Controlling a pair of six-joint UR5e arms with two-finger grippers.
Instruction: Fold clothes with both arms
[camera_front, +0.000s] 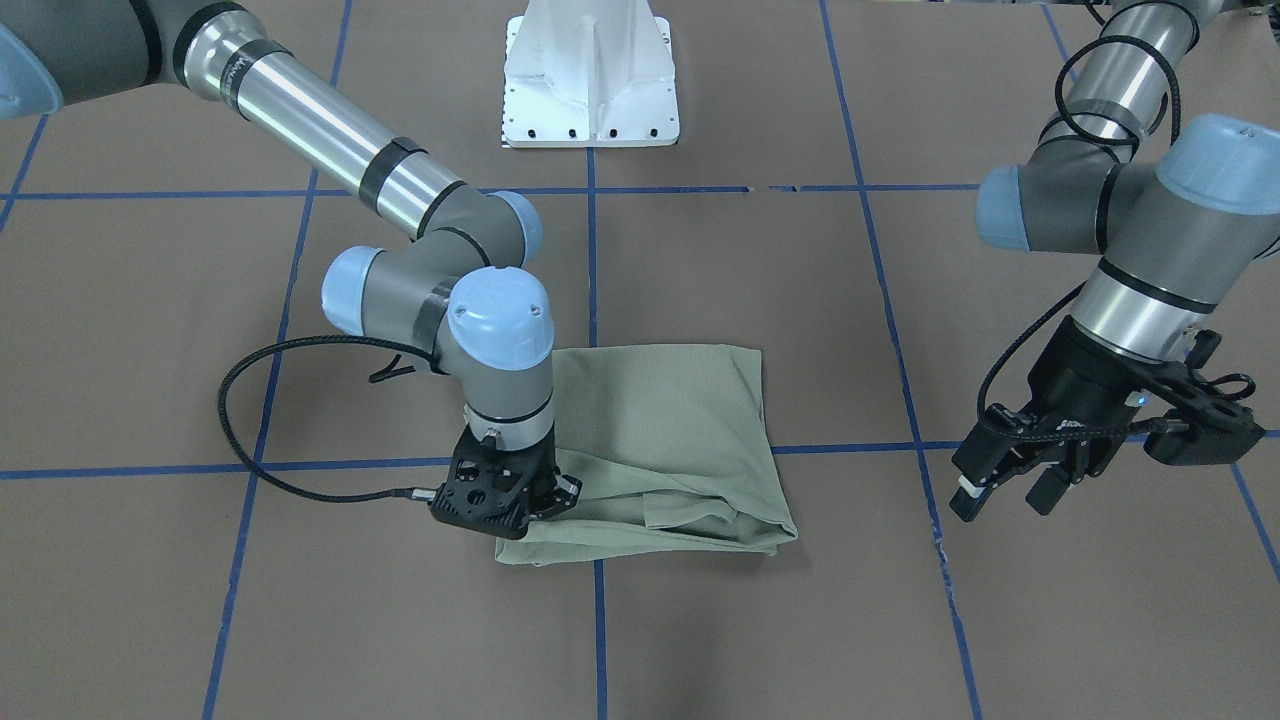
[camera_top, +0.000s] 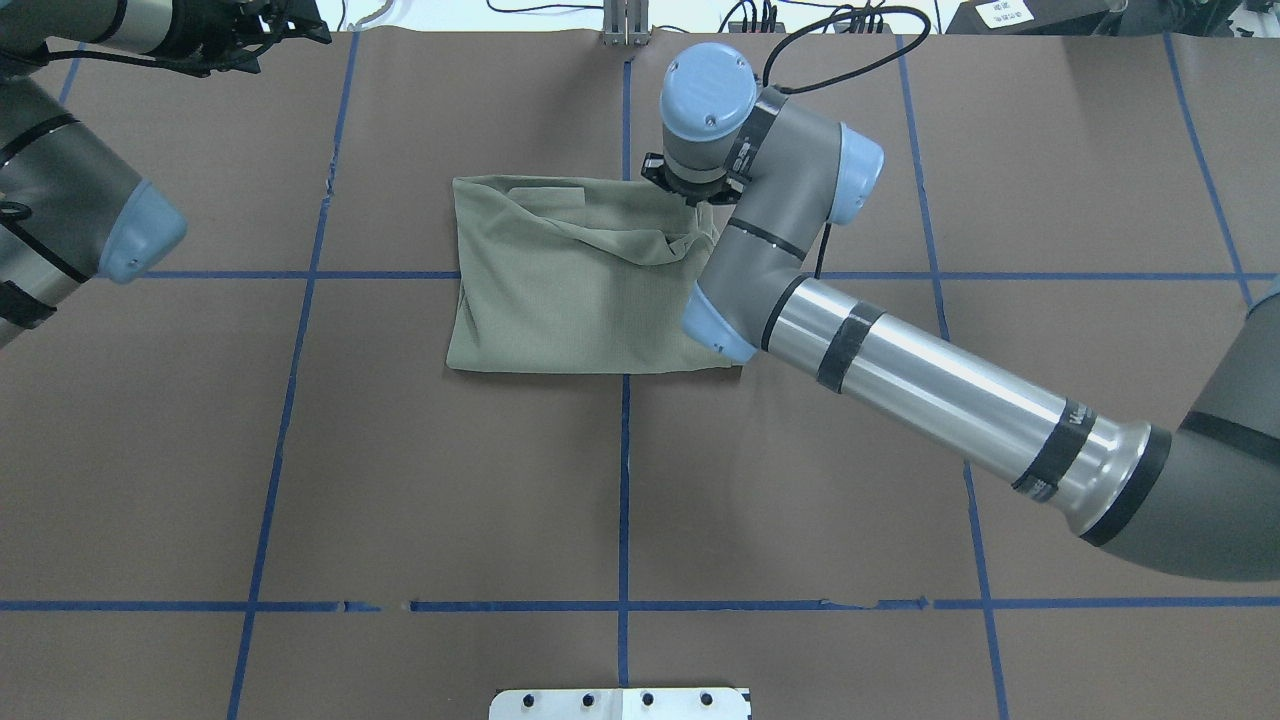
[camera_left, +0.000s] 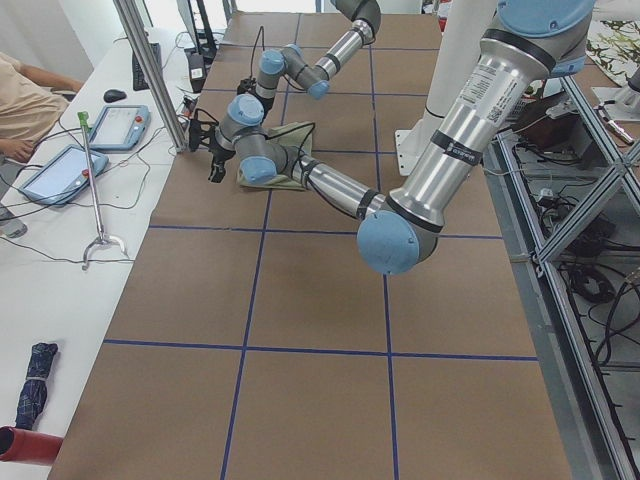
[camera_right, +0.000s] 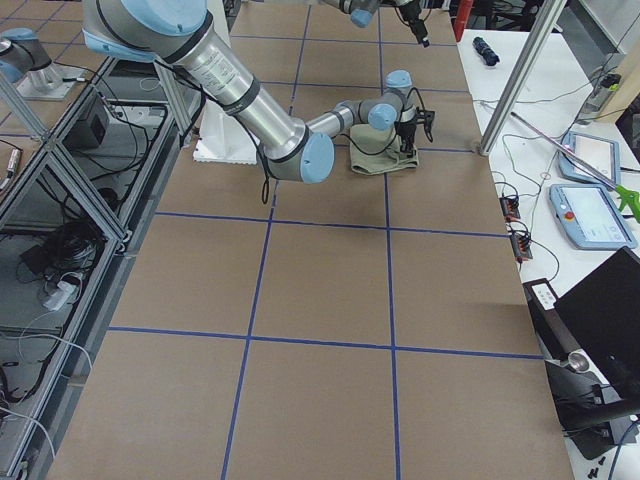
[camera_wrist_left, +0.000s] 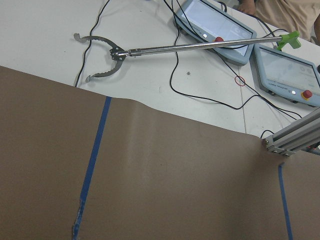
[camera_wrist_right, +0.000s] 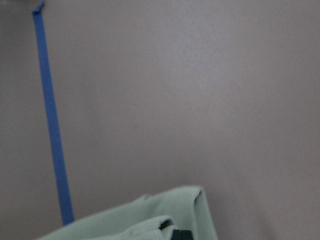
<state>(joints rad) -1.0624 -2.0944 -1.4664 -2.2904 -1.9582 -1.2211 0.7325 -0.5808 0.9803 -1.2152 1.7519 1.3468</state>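
Lying folded, shirt (camera_front: 670, 430), its corner clamped in right tool (camera_front: 545, 505); left tool (camera_front: 1005, 498) apart, well aside.

One shirt (camera_front: 660, 420), two arms (camera_front: 300, 110) (camera_front: 1150, 230), two grippers (camera_front: 525, 510) (camera_front: 1005, 500).

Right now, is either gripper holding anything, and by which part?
The right gripper seems to pinch the shirt at its edge, near the corner farthest from the robot. The left gripper is open and empty.
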